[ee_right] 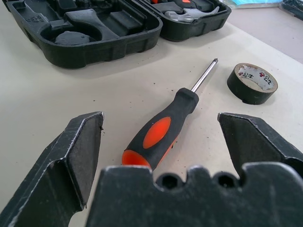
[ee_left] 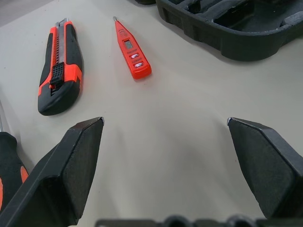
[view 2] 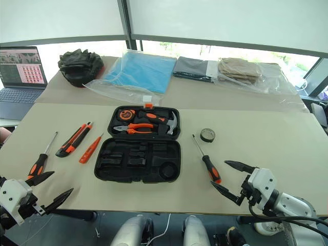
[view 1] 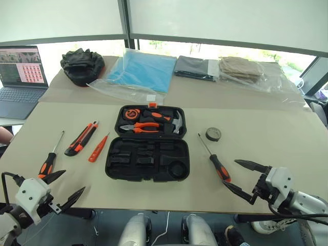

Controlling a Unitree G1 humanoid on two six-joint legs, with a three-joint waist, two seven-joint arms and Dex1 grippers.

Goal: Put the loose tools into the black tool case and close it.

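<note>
From the head camera, the black tool case (view 1: 147, 150) lies open at the table's middle, pliers (view 1: 141, 127) and hammer (view 1: 176, 122) seated in its far half. Left of it lie the pen-like tool (view 1: 98, 147), the utility knife (view 1: 81, 138) and the left screwdriver (view 1: 49, 160); right of it lie the right screwdriver (view 1: 216, 160) and, farther back, the tape roll (view 1: 213, 134). The left gripper (view 1: 64, 186) and right gripper (view 1: 245, 178) hover at the near edge, both spread wide and empty.

The left wrist camera shows its fingers (ee_left: 78, 161) apart above bare tabletop, short of knife and pen-like tool.

The right wrist camera shows its fingers (ee_right: 75, 156) splayed either side of the right screwdriver's handle, not touching it.
</note>
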